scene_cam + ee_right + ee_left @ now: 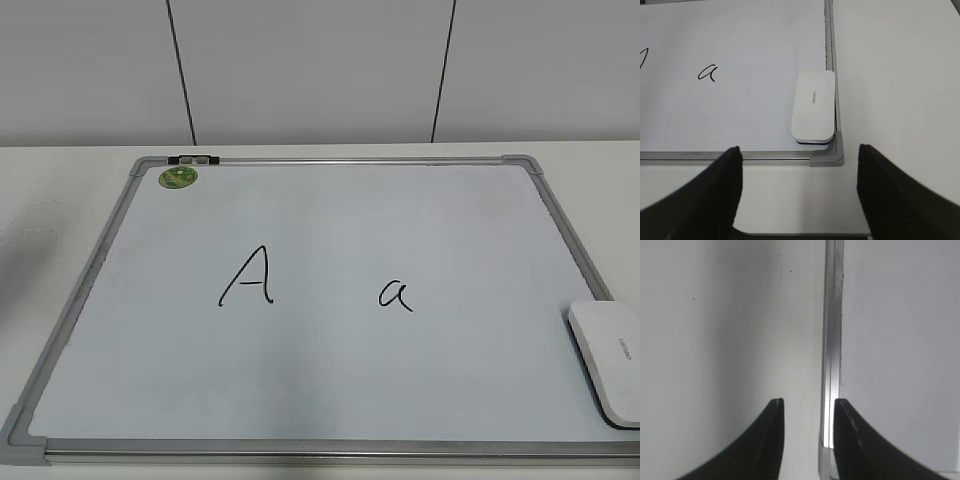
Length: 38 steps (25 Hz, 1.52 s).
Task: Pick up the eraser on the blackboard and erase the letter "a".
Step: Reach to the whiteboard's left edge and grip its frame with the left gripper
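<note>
The blackboard point(100, 262) lies flat on a white table, a white board in a silver-grey frame. The small letter "a" point(396, 294) is right of centre, with a larger capital "A" point(248, 277) to its left. The white eraser point(610, 360) lies on the board's near right corner. The right wrist view shows the eraser point(813, 106), the "a" point(707, 73) and the board's corner point(832, 155). My right gripper point(799, 149) is open and empty, over the table just short of that corner. My left gripper point(807, 402) is open and empty, with the board's frame point(832, 340) below it.
A small green round magnet point(179, 178) sits at the board's far left corner, next to a dark clip point(193, 159) on the frame. A pale panelled wall stands behind the table. Neither arm shows in the exterior view.
</note>
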Tool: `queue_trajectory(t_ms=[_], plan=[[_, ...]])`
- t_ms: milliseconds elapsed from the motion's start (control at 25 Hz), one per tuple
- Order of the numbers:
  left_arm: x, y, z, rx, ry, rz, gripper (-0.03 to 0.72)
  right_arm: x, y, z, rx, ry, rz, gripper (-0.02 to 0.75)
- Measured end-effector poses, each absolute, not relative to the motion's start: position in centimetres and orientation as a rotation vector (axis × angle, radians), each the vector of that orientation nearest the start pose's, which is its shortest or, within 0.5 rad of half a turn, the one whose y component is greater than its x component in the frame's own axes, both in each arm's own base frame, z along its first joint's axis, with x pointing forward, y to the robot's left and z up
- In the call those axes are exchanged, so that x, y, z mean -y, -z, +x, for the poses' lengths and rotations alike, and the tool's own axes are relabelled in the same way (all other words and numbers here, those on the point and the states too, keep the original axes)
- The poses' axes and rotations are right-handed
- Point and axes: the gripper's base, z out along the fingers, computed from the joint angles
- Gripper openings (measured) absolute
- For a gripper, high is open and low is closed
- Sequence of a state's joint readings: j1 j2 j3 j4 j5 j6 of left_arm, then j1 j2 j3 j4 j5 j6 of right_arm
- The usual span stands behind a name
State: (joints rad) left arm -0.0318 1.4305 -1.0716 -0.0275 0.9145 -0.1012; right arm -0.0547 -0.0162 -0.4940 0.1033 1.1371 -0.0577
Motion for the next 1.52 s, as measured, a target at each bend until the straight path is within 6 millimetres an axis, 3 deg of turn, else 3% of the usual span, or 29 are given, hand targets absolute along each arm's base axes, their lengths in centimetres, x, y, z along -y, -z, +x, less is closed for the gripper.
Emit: queue_trajectory(t_ms=[240,560,880,1200,1520], plan=[[1.3,-26.1,33.2,-2.811,0.071,-0.113,0.243,-0.9,-27.0,-1.0,-2.106,-0.057,-0.013,0.531],[1.5,-21.0,38.3,-2.925,0.056,-0.054,0.243,-0.9,-27.0,-1.0,-2.106,-0.057,-0.013,0.531],[2.0,-16.2,40.6,-3.022,0.119,-0.026,0.242,-0.9,-27.0,-1.0,-2.106,-0.057,-0.013,0.531],[2.2,-15.9,42.0,-3.002,0.148,-0.006,0.243,-0.9,-27.0,-1.0,-2.106,-0.057,-0.013,0.531],[2.3,-14.2,42.6,-3.032,0.172,-0.006,0.242,-0.9,-27.0,-1.0,-2.106,-0.057,-0.013,0.531]])
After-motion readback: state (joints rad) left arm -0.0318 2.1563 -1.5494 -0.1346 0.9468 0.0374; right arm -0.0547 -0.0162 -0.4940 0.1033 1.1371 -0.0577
